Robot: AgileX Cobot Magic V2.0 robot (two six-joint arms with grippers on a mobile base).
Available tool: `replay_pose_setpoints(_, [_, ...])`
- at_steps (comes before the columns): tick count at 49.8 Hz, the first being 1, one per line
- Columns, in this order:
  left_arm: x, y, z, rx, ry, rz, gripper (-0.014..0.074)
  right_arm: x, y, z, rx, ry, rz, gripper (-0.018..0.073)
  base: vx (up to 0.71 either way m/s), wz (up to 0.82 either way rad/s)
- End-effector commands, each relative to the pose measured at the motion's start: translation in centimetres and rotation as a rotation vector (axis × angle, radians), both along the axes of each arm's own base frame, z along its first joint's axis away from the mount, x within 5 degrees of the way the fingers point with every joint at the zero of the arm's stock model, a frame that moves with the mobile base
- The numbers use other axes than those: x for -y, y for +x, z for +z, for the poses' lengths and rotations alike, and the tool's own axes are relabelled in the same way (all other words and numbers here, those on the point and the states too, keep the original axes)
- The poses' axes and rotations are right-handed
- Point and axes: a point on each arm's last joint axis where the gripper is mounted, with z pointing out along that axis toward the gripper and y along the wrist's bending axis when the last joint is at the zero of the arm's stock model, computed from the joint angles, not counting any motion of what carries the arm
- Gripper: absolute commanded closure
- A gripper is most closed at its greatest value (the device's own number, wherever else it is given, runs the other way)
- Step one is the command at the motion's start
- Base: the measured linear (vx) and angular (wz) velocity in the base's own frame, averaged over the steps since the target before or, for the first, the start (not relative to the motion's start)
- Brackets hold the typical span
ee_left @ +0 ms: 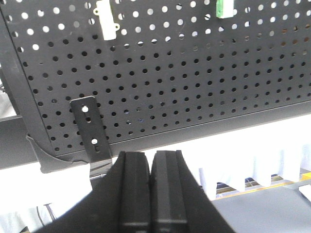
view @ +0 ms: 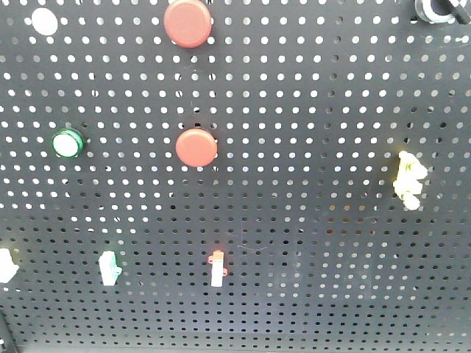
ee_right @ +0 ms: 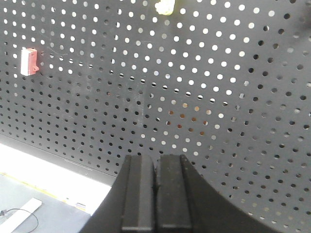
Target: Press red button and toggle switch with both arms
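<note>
Black pegboard fills the front view, its holes lit from behind. Near the top edge sits the red button, round and flat-faced. Directly below it, well apart, is a smaller red button. Left of that one is a green button with a pale face. A white disc sits in the upper left corner. Lower down, a small switch with a red top and white body sticks out under the smaller red button. To its left is a green-and-white switch, and another white piece is cut off by the left edge. A yellowish-white part is mounted at the right, and a dark ring shows at the top right corner.

Neither arm appears in the front view, so nothing covers the buttons there.

The left claw is clenched, pads pressed flat together, below the board's lower edge near a black bracket. The right claw is likewise clenched, grasping nothing, facing bare pegboard well apart from the red-and-white switch.
</note>
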Motion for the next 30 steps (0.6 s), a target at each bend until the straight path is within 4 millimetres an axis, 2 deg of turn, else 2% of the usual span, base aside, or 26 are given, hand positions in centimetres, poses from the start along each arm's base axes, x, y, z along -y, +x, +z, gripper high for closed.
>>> replay_pose_setpoints(1, [-0.08, 0.04, -0.43, 0.048, -0.026, 0.009, 0.0595, 0.24, 0.01, 1.34, 0.073, 0.027, -0.033, 0.0562, 0.00, 0.00])
replay_pose_setpoints(30, [-0.07, 0.04, -0.47, 0.043, -0.025, 0.009, 0.0595, 0.24, 0.01, 1.34, 0.073, 0.027, -0.033, 0.0562, 0.00, 0.00])
